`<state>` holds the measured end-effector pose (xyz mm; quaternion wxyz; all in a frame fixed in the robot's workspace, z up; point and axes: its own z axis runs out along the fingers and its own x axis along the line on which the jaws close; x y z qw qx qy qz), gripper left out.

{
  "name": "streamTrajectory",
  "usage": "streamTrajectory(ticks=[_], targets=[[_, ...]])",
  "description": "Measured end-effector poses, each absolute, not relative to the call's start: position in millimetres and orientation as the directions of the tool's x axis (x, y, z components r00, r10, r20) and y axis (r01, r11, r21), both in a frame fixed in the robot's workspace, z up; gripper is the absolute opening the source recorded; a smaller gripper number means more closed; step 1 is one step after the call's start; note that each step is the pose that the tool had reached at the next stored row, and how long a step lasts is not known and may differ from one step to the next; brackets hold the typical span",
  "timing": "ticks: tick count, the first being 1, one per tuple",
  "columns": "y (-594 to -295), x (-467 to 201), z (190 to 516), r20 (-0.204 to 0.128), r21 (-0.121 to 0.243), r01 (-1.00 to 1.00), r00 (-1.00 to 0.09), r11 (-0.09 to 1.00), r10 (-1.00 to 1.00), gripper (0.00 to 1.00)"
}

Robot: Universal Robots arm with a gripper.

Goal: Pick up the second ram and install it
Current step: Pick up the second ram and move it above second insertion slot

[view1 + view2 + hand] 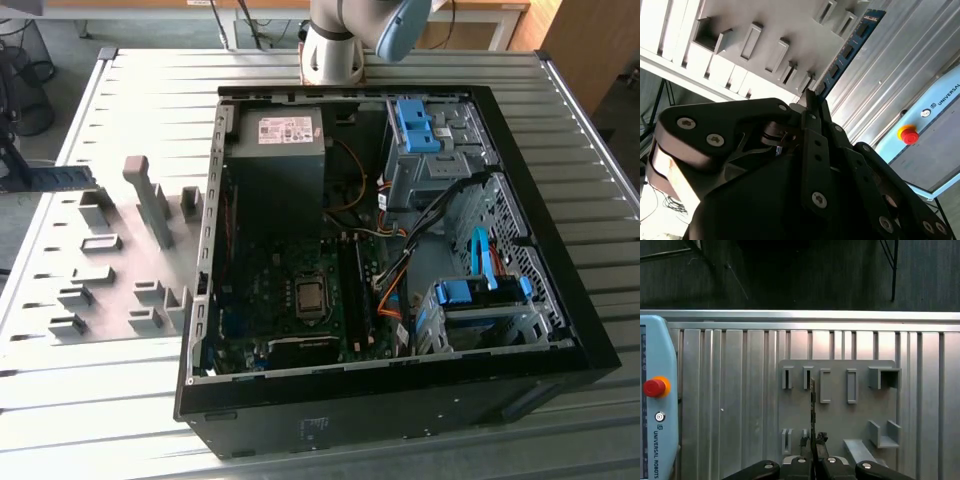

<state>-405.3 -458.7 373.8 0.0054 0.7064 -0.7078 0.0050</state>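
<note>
Grey fixture plate (40, 290) sits beside the open computer case (560, 330) in the exterior view; the memory slots (352, 290) are reachable from above, so install is judged pending. In the second wrist view, the ram (852, 42) is clamped in the closed claw (812, 100). In the first wrist view, it is held edge-on, apart from the plate.

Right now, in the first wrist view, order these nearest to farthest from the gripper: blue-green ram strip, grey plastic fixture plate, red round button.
1. Blue-green ram strip: held in the gripper.
2. Grey plastic fixture plate: directly behind the strip.
3. Red round button: far aside, on the light-blue pendant.
</note>
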Motion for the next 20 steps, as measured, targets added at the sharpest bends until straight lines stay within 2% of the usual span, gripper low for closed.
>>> streamTrajectory(ticks=[1, 20], targets=[[-458.7, -405.3, 382.1, 0.015, 0.001, -1.0, -0.002, 0.002, -1.0, 0.14], [-458.7, -405.3, 390.6, 0.015, 0.001, -1.0, -0.002, 0.002, -1.0, 0.14]])
